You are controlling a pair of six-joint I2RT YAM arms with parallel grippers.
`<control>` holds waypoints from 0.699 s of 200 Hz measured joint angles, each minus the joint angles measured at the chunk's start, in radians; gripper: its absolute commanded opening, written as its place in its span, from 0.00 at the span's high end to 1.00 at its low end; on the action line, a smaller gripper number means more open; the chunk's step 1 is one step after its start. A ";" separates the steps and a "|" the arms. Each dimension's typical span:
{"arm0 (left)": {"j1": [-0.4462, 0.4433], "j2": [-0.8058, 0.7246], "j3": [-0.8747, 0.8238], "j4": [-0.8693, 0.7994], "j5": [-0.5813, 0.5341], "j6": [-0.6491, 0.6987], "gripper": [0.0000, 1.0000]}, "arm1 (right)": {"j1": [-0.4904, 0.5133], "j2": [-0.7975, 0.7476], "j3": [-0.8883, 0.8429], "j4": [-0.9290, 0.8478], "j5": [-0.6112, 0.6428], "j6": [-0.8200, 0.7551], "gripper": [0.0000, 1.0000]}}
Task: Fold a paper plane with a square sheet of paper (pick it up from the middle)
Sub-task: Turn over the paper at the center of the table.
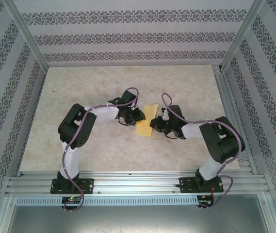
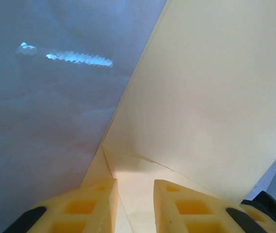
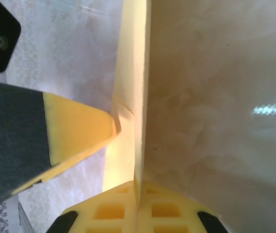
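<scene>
Jaws first: the right gripper (image 3: pixel 138 191) has its pair pressed together on the paper (image 3: pixel 130 73). It pinches the near edge, so the sheet shows edge-on and runs straight away from that wrist camera. The left gripper (image 2: pixel 135 196) has its pair apart. The paper's flat face shows through the gap and nothing is pinched there.

The paper sits mid-workspace between the two grippers, tilted over the table (image 1: pixel 79 97). I cannot tell whether its lower edge touches the surface. From above it looks like a narrow slanted yellow strip, not a full square, so I take it to be doubled over at least once. In the left wrist view a short crease (image 2: pixel 138 156) crosses the face just ahead of the fingertips, with what looks like a small turned flap beside it. From the right wrist I see one left finger (image 3: pixel 79 126) with its tip touching the paper's side at that spot.

My reading is that we are in the folding itself, early to middle, with no dart shape yet. I cannot tell exactly which fold this is. I judge the next move calls for the left fingers to press or pinch along that crease. Thin paper held by one edge is likely to bow or slip if I push too hard.
</scene>
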 measured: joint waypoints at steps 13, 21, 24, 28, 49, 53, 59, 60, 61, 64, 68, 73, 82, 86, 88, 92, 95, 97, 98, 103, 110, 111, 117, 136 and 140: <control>0.000 -0.049 -0.011 -0.012 -0.026 0.000 0.64 | 0.001 -0.062 0.017 -0.107 0.033 -0.052 1.00; 0.001 -0.093 -0.023 -0.023 -0.047 0.002 0.63 | 0.007 -0.108 0.040 -0.193 0.070 -0.096 1.00; 0.002 -0.111 -0.028 -0.026 -0.057 0.001 0.63 | 0.011 -0.125 0.053 -0.229 0.093 -0.117 1.00; 0.003 -0.140 -0.037 -0.031 -0.066 0.001 0.63 | 0.016 -0.151 0.072 -0.278 0.117 -0.141 1.00; 0.032 -0.301 -0.091 -0.045 -0.115 0.001 0.59 | 0.069 -0.259 0.214 -0.540 0.304 -0.279 1.00; 0.040 -0.326 -0.103 -0.045 -0.124 0.000 0.58 | 0.082 -0.271 0.243 -0.584 0.343 -0.299 1.00; 0.060 -0.375 -0.127 -0.044 -0.134 0.000 0.58 | 0.108 -0.287 0.297 -0.660 0.410 -0.337 1.00; 0.063 -0.380 -0.130 -0.045 -0.136 0.000 0.57 | 0.111 -0.288 0.304 -0.669 0.418 -0.341 1.00; 0.065 -0.386 -0.133 -0.045 -0.138 0.000 0.57 | 0.117 -0.291 0.316 -0.683 0.431 -0.349 1.00; 0.077 -0.409 -0.145 -0.047 -0.143 0.000 0.55 | 0.130 -0.295 0.340 -0.714 0.465 -0.365 1.00; 0.093 -0.438 -0.164 -0.047 -0.152 0.000 0.55 | 0.146 -0.297 0.370 -0.753 0.506 -0.381 1.00; 0.114 -0.470 -0.188 -0.047 -0.160 -0.002 0.55 | 0.167 -0.297 0.409 -0.807 0.565 -0.404 1.00; 0.152 -0.519 -0.230 -0.050 -0.178 -0.004 0.54 | 0.206 -0.287 0.466 -0.894 0.655 -0.441 1.00; 0.169 -0.536 -0.248 -0.050 -0.181 -0.004 0.54 | 0.222 -0.280 0.485 -0.929 0.690 -0.451 1.00; 0.177 -0.546 -0.258 -0.052 -0.185 -0.004 0.54 | 0.231 -0.273 0.496 -0.948 0.710 -0.457 1.00; 0.196 -0.565 -0.279 -0.054 -0.192 -0.005 0.54 | 0.246 -0.261 0.512 -0.982 0.742 -0.468 1.00; 0.209 -0.577 -0.293 -0.057 -0.197 -0.005 0.54 | 0.256 -0.250 0.523 -1.006 0.765 -0.473 1.00; 0.215 -0.583 -0.300 -0.058 -0.199 -0.006 0.54 | 0.266 -0.240 0.531 -1.023 0.781 -0.476 1.00; 0.221 -0.587 -0.307 -0.058 -0.200 -0.007 0.54 | 0.269 -0.237 0.533 -1.028 0.787 -0.477 1.00; 0.243 -0.604 -0.330 -0.063 -0.205 -0.008 0.54 | 0.287 -0.212 0.547 -1.067 0.823 -0.486 1.00; 0.271 -0.623 -0.359 -0.067 -0.207 -0.009 0.54 | 0.316 -0.172 0.562 -1.116 0.872 -0.492 1.00; 0.278 -0.626 -0.365 -0.068 -0.206 -0.009 0.54 | 0.320 -0.168 0.563 -1.122 0.877 -0.492 1.00; 0.303 -0.642 -0.390 -0.075 -0.206 -0.011 0.54 | 0.347 -0.129 0.571 -1.164 0.917 -0.493 1.00; 0.383 -0.691 -0.460 -0.095 -0.202 -0.015 0.53 | 0.436 -0.016 0.591 -1.264 0.998 -0.491 1.00; 0.399 -0.702 -0.472 -0.098 -0.200 -0.016 0.53 | 0.454 0.006 0.599 -1.283 1.009 -0.489 1.00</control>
